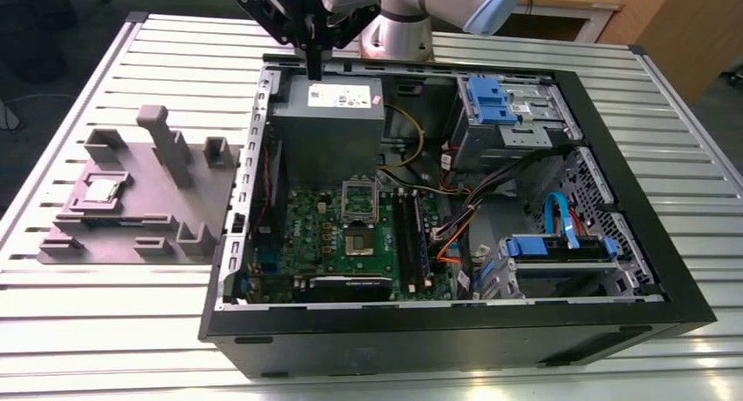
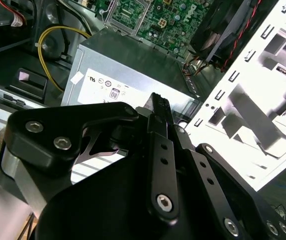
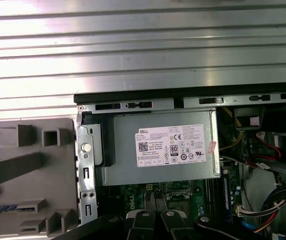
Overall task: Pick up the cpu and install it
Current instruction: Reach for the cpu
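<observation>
At the exterior view's left, the cpu (image 1: 103, 190) lies flat in a recess of the grey holder block (image 1: 174, 201) on the slatted table (image 1: 70, 314). It is outside the computer case (image 1: 465, 331) and well apart from your end effector. Nothing touches it, so the pick is not yet made.

Moving right, your end effector (image 1: 316, 72) hangs over the case's far edge, just above the power supply (image 1: 331, 114). Its fingers are pressed together and carry nothing. In the first wrist view the same grey power supply (image 3: 162, 150) sits directly beneath, with part of the holder block (image 3: 28, 165) beside the case.

Further right in the exterior view lies the green motherboard (image 1: 302, 218), with its socket (image 1: 360, 240) bare near the middle, then the blue drive cages (image 1: 493, 101).

The step in hand is, I judge, the reach across to the chip. To do it well, spread the fingers before you descend and come down square over the recess. Keep clear of the holder's tall posts (image 1: 157, 131), and take the thin rim evenly on both sides so the chip stays level; a tilted grasp could make seating it in the socket awkward
</observation>
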`<action>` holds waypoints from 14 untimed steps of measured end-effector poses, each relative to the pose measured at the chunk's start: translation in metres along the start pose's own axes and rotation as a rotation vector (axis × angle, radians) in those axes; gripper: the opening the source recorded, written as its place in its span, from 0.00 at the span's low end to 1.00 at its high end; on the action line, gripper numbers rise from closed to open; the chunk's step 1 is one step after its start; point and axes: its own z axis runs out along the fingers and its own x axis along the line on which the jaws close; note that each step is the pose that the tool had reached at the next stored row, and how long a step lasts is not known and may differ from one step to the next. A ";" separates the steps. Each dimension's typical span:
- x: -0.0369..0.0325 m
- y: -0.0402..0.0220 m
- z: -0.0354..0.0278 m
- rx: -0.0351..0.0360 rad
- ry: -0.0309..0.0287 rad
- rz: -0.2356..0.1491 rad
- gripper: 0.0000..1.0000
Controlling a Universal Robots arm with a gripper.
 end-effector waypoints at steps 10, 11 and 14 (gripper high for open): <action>0.0055 -0.0004 -0.0001 0.0000 0.0000 0.000 0.10; 0.0059 -0.0004 -0.0002 0.0001 0.0000 0.000 0.10; 0.0068 -0.0005 -0.0002 0.0000 0.0001 0.000 0.10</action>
